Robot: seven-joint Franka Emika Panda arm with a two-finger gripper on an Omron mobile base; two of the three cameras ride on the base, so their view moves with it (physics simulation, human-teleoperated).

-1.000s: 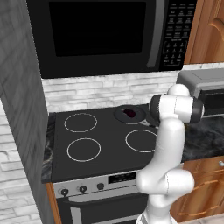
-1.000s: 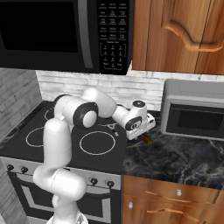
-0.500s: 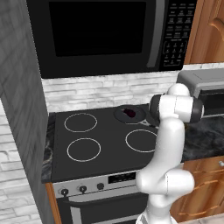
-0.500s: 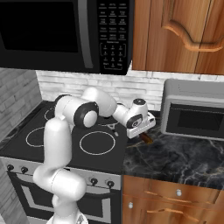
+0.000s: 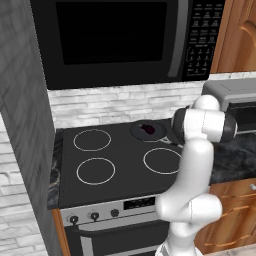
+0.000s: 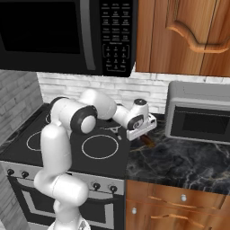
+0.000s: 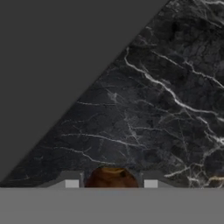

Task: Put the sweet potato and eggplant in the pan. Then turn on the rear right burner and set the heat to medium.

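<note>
Sitting between the fingertips at 6 o'clock in the hand view, the sweet potato is pinched by the gripper over the dark marble surface. The eggplant lies in the pan at the cooktop's rear right.

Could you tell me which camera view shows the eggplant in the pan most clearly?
The left base view: the eggplant lies unobstructed inside the pan. In the right base view the arm hides that burner. The hand view faces the marble counter.

Even, soft rendered light throughout, faint shadows, no glare; the hand view is slightly blurred.
</note>
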